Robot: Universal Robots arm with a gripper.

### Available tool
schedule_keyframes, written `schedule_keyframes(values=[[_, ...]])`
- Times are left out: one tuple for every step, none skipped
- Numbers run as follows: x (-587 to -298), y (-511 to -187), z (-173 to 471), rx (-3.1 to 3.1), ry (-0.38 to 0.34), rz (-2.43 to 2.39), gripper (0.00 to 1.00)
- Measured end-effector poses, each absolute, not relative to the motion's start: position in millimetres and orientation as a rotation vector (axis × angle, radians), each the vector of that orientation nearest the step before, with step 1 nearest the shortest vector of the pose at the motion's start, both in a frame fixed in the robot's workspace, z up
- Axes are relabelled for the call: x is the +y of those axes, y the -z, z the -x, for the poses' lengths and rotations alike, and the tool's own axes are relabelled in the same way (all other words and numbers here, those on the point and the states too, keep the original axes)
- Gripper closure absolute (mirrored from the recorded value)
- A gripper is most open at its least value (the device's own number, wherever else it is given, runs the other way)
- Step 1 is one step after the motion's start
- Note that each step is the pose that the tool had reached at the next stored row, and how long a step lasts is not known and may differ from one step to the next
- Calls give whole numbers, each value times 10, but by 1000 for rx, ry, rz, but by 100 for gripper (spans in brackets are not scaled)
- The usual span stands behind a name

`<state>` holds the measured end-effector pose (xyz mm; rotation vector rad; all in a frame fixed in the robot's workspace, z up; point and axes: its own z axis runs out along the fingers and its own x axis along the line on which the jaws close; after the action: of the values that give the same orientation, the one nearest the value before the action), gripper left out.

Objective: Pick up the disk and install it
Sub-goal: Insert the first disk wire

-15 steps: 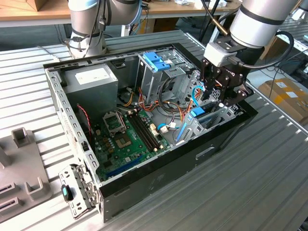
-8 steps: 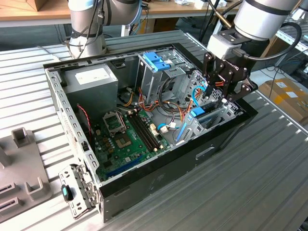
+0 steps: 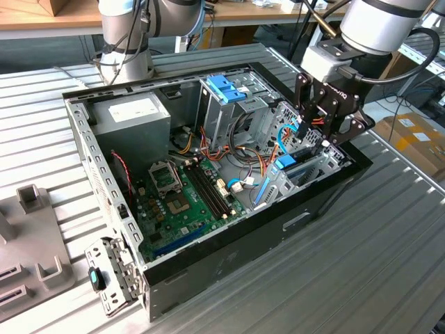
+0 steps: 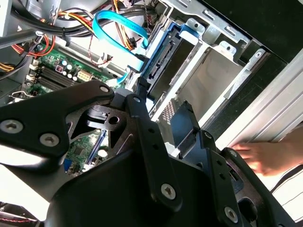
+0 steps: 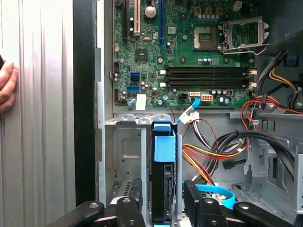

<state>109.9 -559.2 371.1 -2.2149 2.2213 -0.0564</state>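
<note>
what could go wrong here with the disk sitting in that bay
1. A person's hand rests on the table beside the case, well away from the gripper; a move of the arm might hit it.
2. The disk stands on edge in the narrow metal drive bay; pushed off-line, it may jam.
3. The blue data cable and loose wires lie right beside the bay and could snag.
</note>
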Motion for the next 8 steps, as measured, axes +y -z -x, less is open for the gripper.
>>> schedule_keyframes(values=[[-5592,-3711,-1100,2221,56,2215,52],[-5592,-3711,-1101,2221,56,2215,52],[-5592,-3711,-1101,2221,56,2215,52],[-5592,-3711,-1102,2221,56,2215,52],[-5592,-3711,-1102,2221,56,2215,52],[-5592,-3711,-1102,2221,56,2215,52],[-5592,-3711,-1102,2221,56,2215,52],[-5592,-3711,-1102,2221,56,2215,52]])
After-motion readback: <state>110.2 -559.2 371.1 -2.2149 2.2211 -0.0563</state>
